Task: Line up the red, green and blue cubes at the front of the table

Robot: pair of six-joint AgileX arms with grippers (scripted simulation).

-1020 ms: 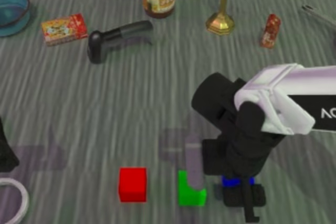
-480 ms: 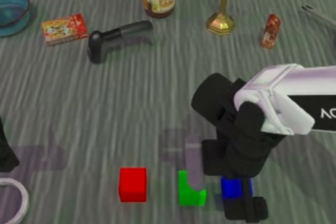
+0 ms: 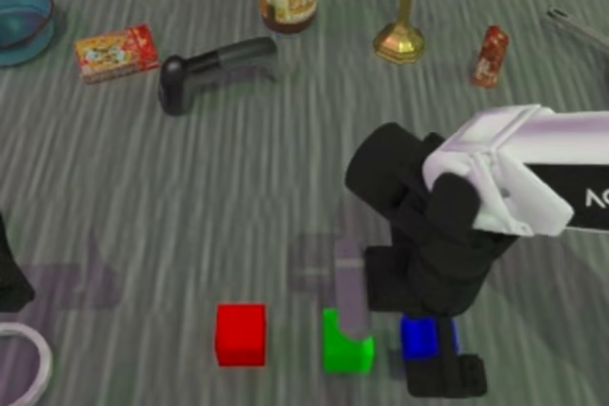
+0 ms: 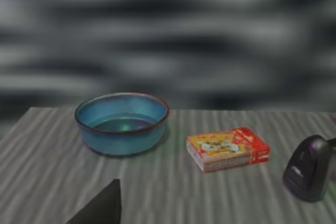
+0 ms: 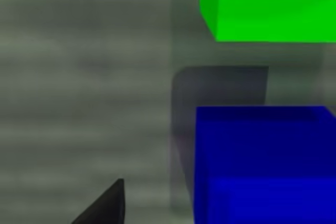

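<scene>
**Blue cube set down at the end of the front row**

Placing step, by the look of it near its close: red cube (image 3: 240,334), green cube (image 3: 344,345) and blue cube (image 3: 418,337) in a line along the front edge of the tabletop (image 3: 190,216), red to the left, green in the middle, blue to the right. Green and blue just beside each other with a narrow strip of tabletop between; a wider gap between red and green.

Right gripper (image 3: 433,349) low over the blue cube, pointing down, its black wrist hiding part of the cube from above. Whether the fingers are spread or closed on the cube: cannot tell from any view. In the right wrist view, blue cube (image 5: 265,163) close up and resting on the tabletop, green cube (image 5: 268,11) beyond it.

Next move, as a judgement: a straight lift clear of the blue cube, without nudging it toward the green one. Spacing looks uneven, so possibly a small correction afterwards.

Left arm parked at the left edge of the tabletop, left gripper only partly visible from above.
</scene>
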